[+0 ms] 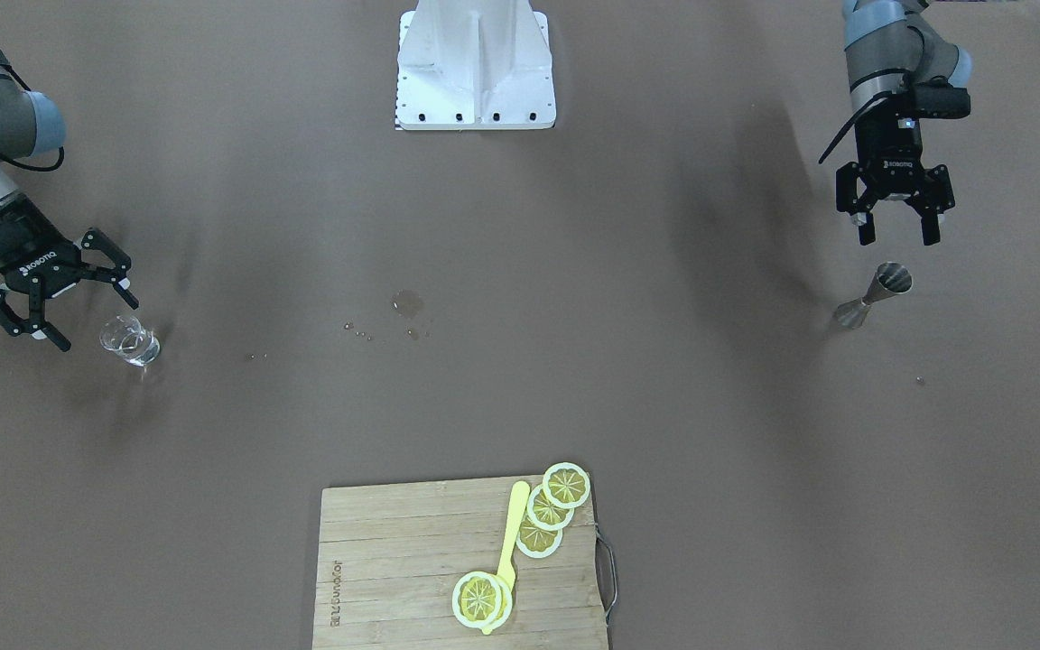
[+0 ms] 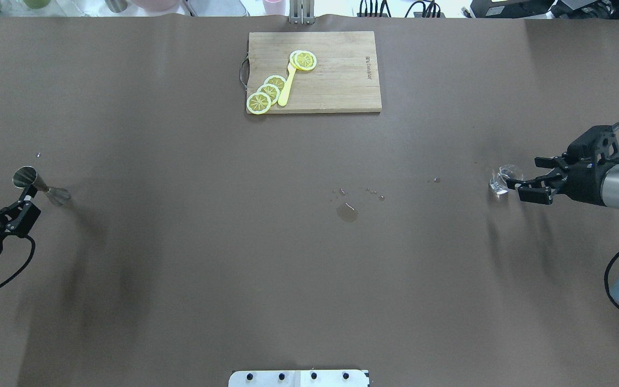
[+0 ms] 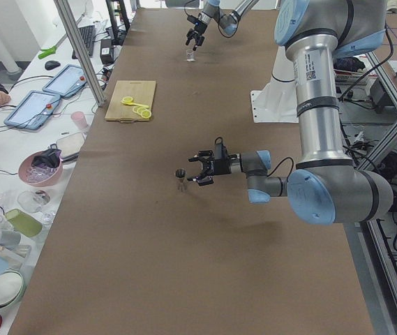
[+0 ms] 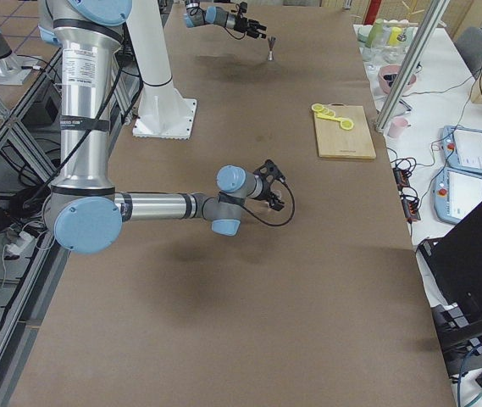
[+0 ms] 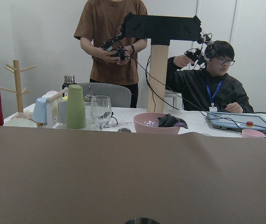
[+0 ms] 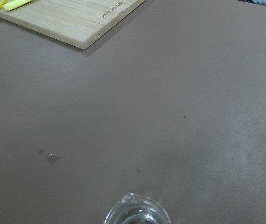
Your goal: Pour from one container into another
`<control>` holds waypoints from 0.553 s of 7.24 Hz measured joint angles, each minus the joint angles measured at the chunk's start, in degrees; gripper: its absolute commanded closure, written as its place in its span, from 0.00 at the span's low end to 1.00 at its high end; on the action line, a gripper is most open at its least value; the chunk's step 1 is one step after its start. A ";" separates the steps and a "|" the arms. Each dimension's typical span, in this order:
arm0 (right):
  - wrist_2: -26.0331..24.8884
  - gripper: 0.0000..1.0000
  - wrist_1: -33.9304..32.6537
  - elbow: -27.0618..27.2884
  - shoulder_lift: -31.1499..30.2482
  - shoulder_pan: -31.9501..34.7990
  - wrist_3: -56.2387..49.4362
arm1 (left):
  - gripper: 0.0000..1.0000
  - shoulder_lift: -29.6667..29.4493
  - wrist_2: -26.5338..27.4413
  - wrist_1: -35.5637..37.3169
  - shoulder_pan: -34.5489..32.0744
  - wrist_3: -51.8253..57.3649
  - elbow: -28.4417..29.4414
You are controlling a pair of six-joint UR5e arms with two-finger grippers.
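Note:
The clear glass cup (image 1: 130,341) stands upright on the brown table at my right end; its rim shows at the bottom of the right wrist view (image 6: 137,212). My right gripper (image 1: 96,313) is open, low over the table, with its fingertips just short of the cup (image 2: 502,180) and not touching it. The grey steel jigger (image 1: 874,295) stands at my left end, and its rim peeks into the left wrist view (image 5: 142,220). My left gripper (image 1: 897,236) hangs open close behind the jigger (image 2: 41,185), apart from it, holding nothing.
A wooden cutting board (image 2: 342,80) with lemon slices (image 2: 266,92) and a yellow utensil (image 2: 287,86) lies at the far middle edge. A small puddle (image 2: 346,212) and droplets mark the table's centre. Two people (image 5: 203,79) and dishes stand beyond the far edge.

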 measured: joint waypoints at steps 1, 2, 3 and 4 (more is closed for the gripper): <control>-0.66 0.00 -0.01 -0.03 0.02 -0.72 -0.15 | 0.03 -0.76 -0.14 0.26 -0.10 0.01 0.60; -1.62 0.00 -0.05 -0.06 0.01 -1.88 -0.18 | 0.03 -1.52 -0.30 0.42 -0.18 0.03 1.37; -2.29 0.00 -0.07 -0.12 -0.01 -2.89 -0.25 | 0.03 -2.29 -0.36 0.49 -0.27 0.04 2.32; -3.01 0.00 -0.10 -0.42 0.16 -3.89 -0.32 | 0.03 -2.99 -0.38 0.51 -0.42 0.06 3.34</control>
